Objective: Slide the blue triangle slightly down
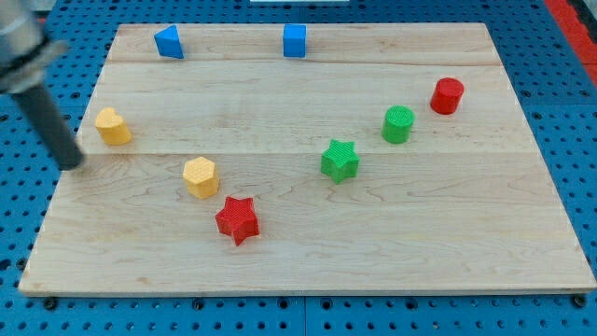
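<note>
The blue triangle (169, 42) sits near the top left corner of the wooden board (308, 252). My rod comes in from the view's upper left, and my tip (73, 165) rests at the board's left edge. The tip is well below the blue triangle and to its left, just left of and below a yellow block (112, 126). It touches no block.
A blue cube (295, 41) stands at the top middle. A yellow hexagon (200, 176) and a red star (237, 219) lie left of centre. A green star (340, 160), a green cylinder (398, 123) and a red cylinder (447, 95) run up to the right.
</note>
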`<state>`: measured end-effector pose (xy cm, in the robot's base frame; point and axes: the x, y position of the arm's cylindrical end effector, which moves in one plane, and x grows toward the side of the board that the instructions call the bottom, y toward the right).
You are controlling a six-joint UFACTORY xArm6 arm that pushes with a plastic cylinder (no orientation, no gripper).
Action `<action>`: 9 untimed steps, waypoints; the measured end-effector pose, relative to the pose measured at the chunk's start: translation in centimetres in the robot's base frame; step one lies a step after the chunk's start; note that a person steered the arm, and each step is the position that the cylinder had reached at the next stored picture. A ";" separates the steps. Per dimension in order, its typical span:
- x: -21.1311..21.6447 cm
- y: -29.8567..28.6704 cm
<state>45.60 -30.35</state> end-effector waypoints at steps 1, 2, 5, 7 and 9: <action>-2.2 0.5; -6.0 2.1; -5.1 2.0; -1.9 8.5; -2.6 10.9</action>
<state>43.00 -19.45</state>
